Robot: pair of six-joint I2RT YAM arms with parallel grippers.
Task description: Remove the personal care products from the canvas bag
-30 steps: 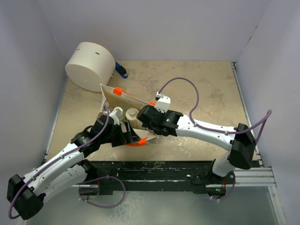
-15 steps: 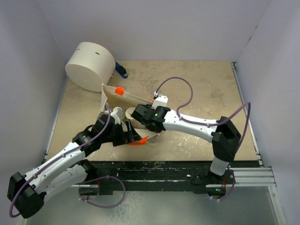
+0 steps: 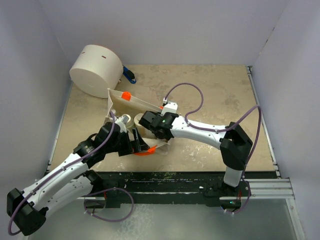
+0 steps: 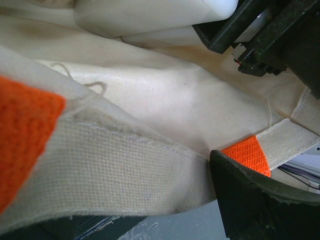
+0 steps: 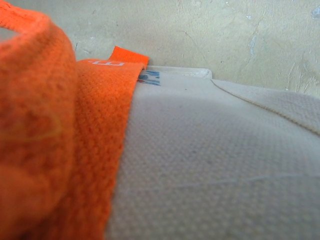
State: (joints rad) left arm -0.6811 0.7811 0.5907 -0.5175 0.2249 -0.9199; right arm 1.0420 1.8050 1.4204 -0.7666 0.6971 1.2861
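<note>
The canvas bag (image 3: 135,103) stands left of the table's middle, mouth open, with orange handles (image 3: 126,95). A cream round bottle top (image 3: 124,120) shows inside it, with another beside it. My left gripper (image 3: 136,145) is open at the bag's near rim. In the left wrist view the rim hem (image 4: 125,170) lies between my jaws (image 4: 165,200), and white bottles (image 4: 150,15) lie beyond. My right gripper (image 3: 142,125) reaches into the bag, fingers hidden. The right wrist view shows bag cloth (image 5: 225,175), orange strap (image 5: 75,125) and tabletop.
A large cream cylinder (image 3: 97,70) with a blue handle (image 3: 130,76) stands at the back left, close behind the bag. White walls enclose the table on three sides. Tan tabletop (image 3: 220,95) lies to the right of the bag.
My right arm has moved left and pushed its gripper further into the bag. My left gripper is still open at the near rim, barely moved.
</note>
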